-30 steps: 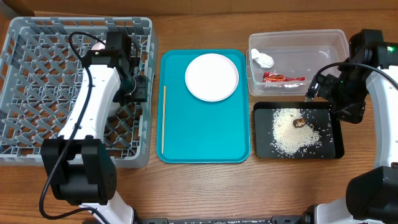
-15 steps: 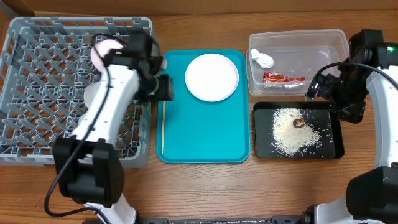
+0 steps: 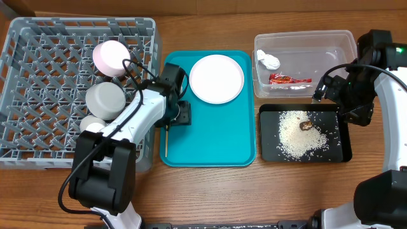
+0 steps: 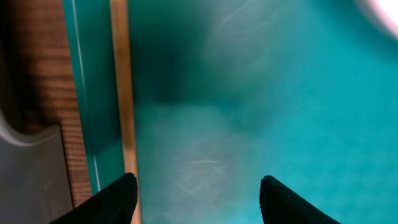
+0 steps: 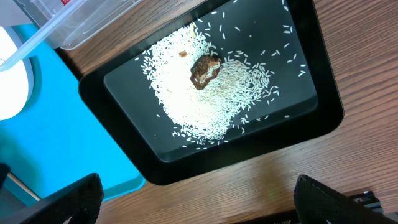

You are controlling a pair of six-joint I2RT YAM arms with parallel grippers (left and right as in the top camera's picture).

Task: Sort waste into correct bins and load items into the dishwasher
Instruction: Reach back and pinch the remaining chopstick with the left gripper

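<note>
My left gripper [image 3: 180,114] hangs open low over the left edge of the turquoise tray [image 3: 210,137], empty. One wooden chopstick [image 4: 121,93] lies along that edge, just beside my left fingertip [image 4: 121,199]. The white plate [image 3: 216,77] rests on the tray's far part. In the grey dish rack [image 3: 44,63] sit a pale pinkish dish [image 3: 110,57], a matte white bowl [image 3: 105,100] and a small white cup [image 3: 92,123]. My right gripper [image 5: 199,202] is open and empty above the table, next to the black tray [image 5: 311,121] of rice [image 5: 186,106] and a brown scrap [image 5: 205,70].
The clear tub [image 3: 337,44] at the back right holds a white tissue wad [image 3: 268,60] and a red wrapper [image 3: 289,79]. The turquoise tray lies between the rack and the two bins. Bare wooden table [image 3: 254,191] runs along the front.
My left arm has swung right, out of the rack and down onto the turquoise tray's left edge, its jaws widening. The dishes in the rack are now uncovered. The right arm is still.
</note>
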